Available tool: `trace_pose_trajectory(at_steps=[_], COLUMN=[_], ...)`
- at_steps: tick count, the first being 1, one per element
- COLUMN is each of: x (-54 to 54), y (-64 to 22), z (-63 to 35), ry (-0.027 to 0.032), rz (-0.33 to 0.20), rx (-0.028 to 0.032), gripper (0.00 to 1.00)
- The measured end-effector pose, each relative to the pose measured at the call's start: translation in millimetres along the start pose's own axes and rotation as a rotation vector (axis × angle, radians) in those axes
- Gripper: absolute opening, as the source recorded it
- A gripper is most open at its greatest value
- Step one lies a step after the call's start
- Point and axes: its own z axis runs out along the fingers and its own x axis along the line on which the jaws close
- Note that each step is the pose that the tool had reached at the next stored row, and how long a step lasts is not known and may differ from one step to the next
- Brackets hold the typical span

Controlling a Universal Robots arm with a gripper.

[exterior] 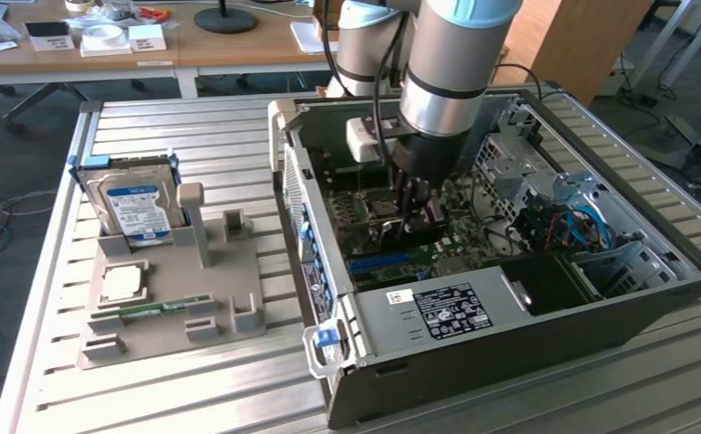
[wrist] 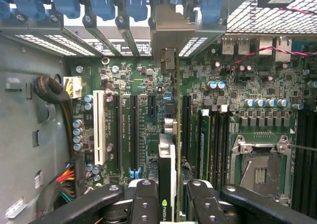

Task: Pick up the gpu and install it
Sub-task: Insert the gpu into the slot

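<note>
The arm reaches down through the open side of the computer case, which lies on the slatted tabletop. The gripper is deep inside, with the case's walls close on all sides and the drive cage toward the exterior view's right. The only free room is straight up past the rim.

In the wrist view the gripper is closed on the gpu, one dark finger on each side of the card. The card shows edge-on as a thin strip running away from the camera. Its silvery bracket stands against the row of blue clips along the case's rear wall. The gpu hangs over the motherboard, between the long black slots and the memory slots. Whether its edge sits in a slot cannot be told. A white slot lies beyond the black ones, and the processor socket stands open and bare.

A small green emblem marks the card's edge near the fingers. The white print between the slots is too small to read.

The exterior view adds the surroundings. A gray fixture lies at the exterior view's left, well apart from the case. It holds an upright hard drive with a blue label, a processor chip and a memory stick. A black-and-white sticker lies on the case's near end, its text unreadable.
</note>
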Motion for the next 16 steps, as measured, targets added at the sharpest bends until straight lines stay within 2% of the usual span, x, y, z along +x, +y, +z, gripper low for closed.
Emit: trace_pose_trajectory(at_steps=[16], x=[0.1], y=[6.0], z=[-0.1], ry=[-0.0001], rz=[0.000], rx=[0.0027], gripper=[0.27])
